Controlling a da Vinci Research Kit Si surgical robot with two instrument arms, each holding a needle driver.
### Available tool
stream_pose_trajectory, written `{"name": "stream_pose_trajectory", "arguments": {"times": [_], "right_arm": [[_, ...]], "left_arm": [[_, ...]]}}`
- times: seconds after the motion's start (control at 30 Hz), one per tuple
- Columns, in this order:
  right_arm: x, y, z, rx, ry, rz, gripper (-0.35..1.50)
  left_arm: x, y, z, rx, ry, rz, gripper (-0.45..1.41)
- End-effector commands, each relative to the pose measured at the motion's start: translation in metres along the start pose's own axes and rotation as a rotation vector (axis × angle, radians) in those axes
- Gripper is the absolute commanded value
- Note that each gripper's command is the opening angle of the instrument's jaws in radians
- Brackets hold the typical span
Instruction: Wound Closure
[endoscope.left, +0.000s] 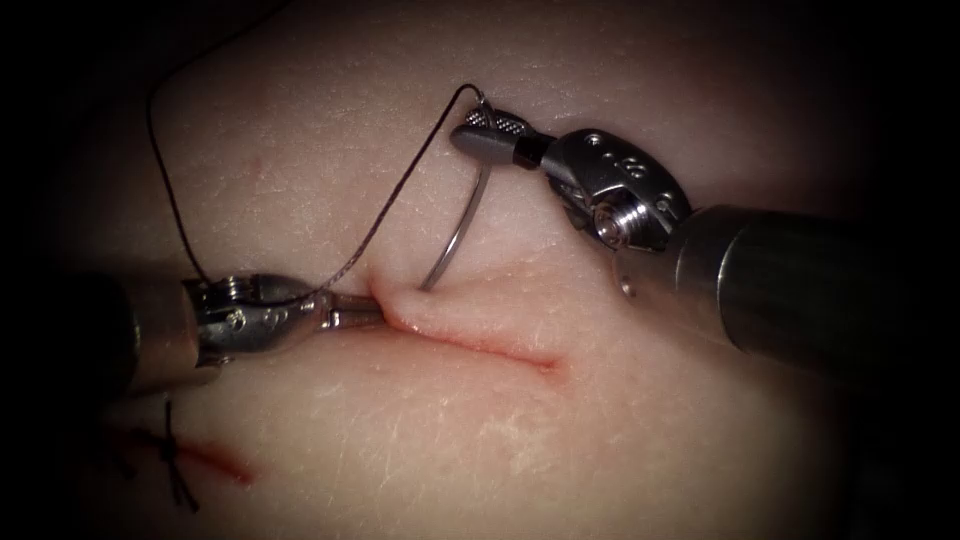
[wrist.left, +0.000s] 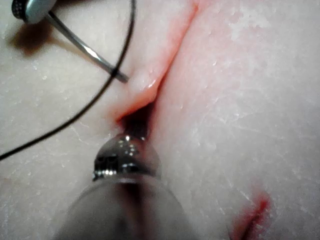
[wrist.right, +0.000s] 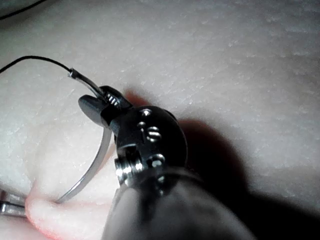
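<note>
Holding the needle (endoscope.left: 462, 228) near its thread end, our right tool (endoscope.left: 478, 133) is clenched tight on it, and the needle's point is sitting in the tissue (endoscope.left: 640, 440) at the upper lip of the cut (endoscope.left: 480, 345), near the cut's left end. Our left tool (endoscope.left: 350, 315) is pinching that lip of tissue and lifting it up into a little ridge. The thread (endoscope.left: 390, 200) is running from the needle's back end down and across the left tool, then up in a big loop over on the left. We are thinking a few things could go wrong. The needle could twist in the jaws, because we are gripping it so far from its point. The lip could tear or slip out if the left tool pulls too hard. The thread could catch on the left tool, since it is lying right across it. An old stitch (endoscope.left: 172, 455) is sitting lower left, well apart.
</note>
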Motion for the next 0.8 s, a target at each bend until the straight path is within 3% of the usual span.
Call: {"name": "stream_pose_trajectory", "arguments": {"times": [0.03, 0.37, 0.8], "right_arm": [[-0.001, -0.0002, 0.001, 0.028, -0.007, 0.053, -0.35], [-0.0019, -0.0001, 0.0015, 0.113, -0.014, 0.302, -0.35], [-0.0035, -0.0021, 0.0031, 0.181, -0.013, 0.441, -0.35]], "left_arm": [[-0.0003, 0.0004, 0.001, -0.003, 0.0, -0.001, -0.45], [-0.0004, 0.0003, 0.001, -0.003, 0.0, -0.001, -0.45], [0.0001, 0.0002, 0.0015, 0.0, -0.001, 0.007, -0.45]]}}
